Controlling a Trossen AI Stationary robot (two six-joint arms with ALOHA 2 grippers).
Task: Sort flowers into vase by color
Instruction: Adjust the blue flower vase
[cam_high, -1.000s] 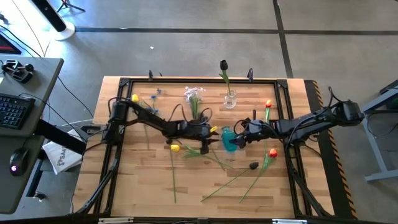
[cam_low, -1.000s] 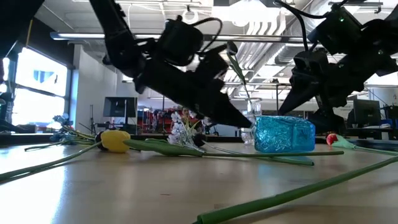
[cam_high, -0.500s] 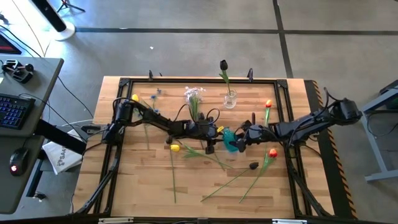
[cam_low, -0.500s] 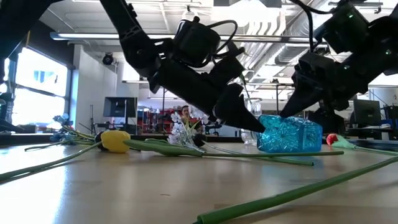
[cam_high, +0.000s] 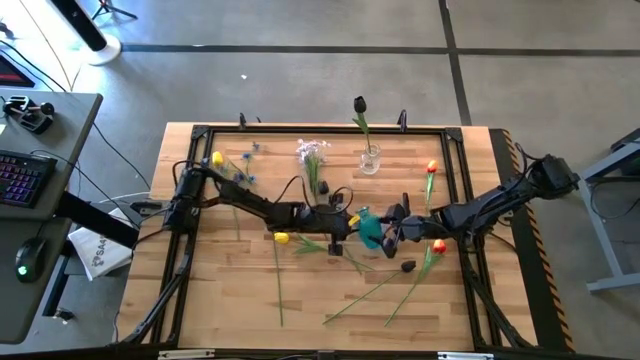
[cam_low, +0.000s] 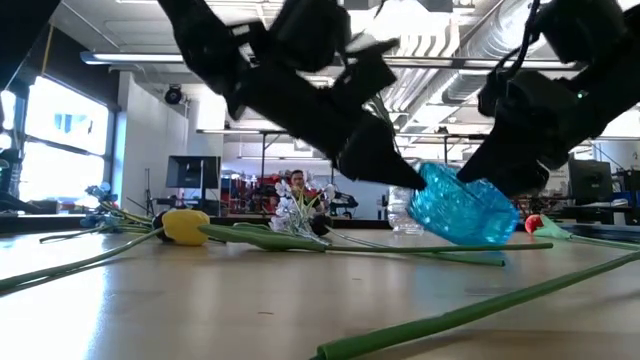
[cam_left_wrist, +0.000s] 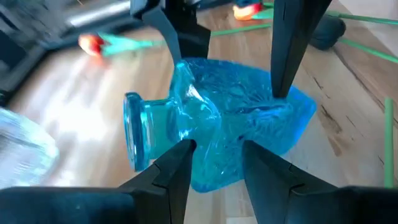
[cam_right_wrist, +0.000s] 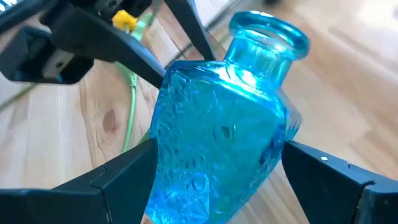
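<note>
- flowers (cam_high: 279, 270): lying loose across the table (cam_high: 220, 300), some at the far left, others to the right.
- left gripper (cam_high: 347, 224): mid-table, fingers (cam_left_wrist: 177, 168) partly spread, pressed on the blue vase (cam_high: 369, 227).
- blue vase: tilted, lifted off the wood, between both grippers.
- right gripper (cam_high: 392, 226): fingers (cam_right_wrist: 127, 171) wide, clamped on the vase body.
- clear vase (cam_high: 370, 159): upright, far side, holding one dark flower (cam_high: 359, 104).

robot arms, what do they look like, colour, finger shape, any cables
Both arms are dark, near-black, jointed links, with loose black cables looping along them in the high view. The left gripper has two flat black fingers with narrow, tapered tips. The right gripper has black fingers that are broad at the base and taper towards the tip. No markings are legible.
</note>
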